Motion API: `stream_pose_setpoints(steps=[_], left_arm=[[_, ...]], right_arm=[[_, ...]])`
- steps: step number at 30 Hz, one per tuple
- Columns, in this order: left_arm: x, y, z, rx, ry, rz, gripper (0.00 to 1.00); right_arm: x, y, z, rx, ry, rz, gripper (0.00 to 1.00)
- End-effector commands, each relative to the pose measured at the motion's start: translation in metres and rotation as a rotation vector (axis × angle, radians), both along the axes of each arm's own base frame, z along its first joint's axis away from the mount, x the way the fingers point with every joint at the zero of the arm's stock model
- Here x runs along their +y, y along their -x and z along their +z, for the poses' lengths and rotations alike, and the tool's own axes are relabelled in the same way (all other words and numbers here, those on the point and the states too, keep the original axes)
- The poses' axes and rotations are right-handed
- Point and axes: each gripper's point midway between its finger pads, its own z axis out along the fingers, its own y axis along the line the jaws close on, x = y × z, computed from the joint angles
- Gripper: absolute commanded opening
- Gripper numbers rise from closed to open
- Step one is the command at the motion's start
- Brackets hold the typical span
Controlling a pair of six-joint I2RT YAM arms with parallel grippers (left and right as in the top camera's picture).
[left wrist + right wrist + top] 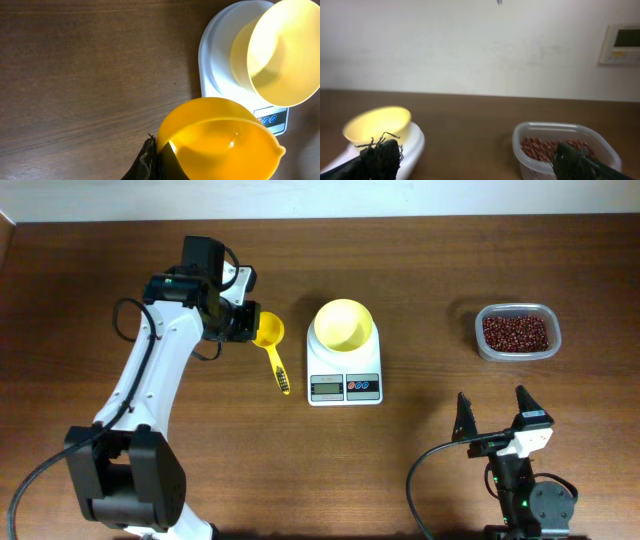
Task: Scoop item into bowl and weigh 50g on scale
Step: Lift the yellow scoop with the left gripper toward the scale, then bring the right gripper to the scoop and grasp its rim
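Note:
The pale yellow bowl (344, 324) stands empty on the white scale (345, 385); both also show in the left wrist view, the bowl (280, 55) on the scale (215, 60). The reddish-brown beans (516, 332) fill a clear container (484, 346) at the right, and show in the right wrist view (545, 149). A bright yellow scoop (268, 332) is held in the air left of the scale, handle toward the front. My left gripper (246, 323) is at the scoop's cup (220, 140), with one dark finger outside its wall and a dark shape inside. My right gripper (495, 418) is open and empty at the front right.
The wooden table (420, 260) reaches a white wall in the right wrist view. The scale's display and buttons (345, 387) face the front edge. The container stands well to the right of the scale, with bare wood between them.

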Motion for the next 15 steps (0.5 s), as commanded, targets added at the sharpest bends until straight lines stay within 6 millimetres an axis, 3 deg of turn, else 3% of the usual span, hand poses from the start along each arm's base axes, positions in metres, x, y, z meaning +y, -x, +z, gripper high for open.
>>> stream_pose_setpoints(steps=[1, 3, 9, 13, 15], left_arm=[[-0.004, -0.002, 0.015, -0.014, 0.046, 0.068, 0.00], [-0.004, -0.003, 0.016, -0.006, 0.060, 0.111, 0.00], [-0.004, -0.006, 0.017, 0.032, 0.120, 0.288, 0.00], [-0.004, -0.006, 0.017, 0.092, 0.188, 0.484, 0.00], [-0.004, -0.005, 0.016, 0.131, 0.230, 0.607, 0.00]], right_arm=[[0.009, 0.012, 0.047, -0.082, -0.075, 0.055, 0.99], [0.009, 0.018, 0.068, -0.064, -0.076, 0.053, 0.99], [0.015, 0.012, 0.094, 0.122, -0.088, 0.086, 0.99], [0.039, -0.009, 0.107, 0.317, -0.163, 0.223, 0.99], [0.060, -0.019, 0.111, 0.408, -0.197, 0.356, 0.99]])
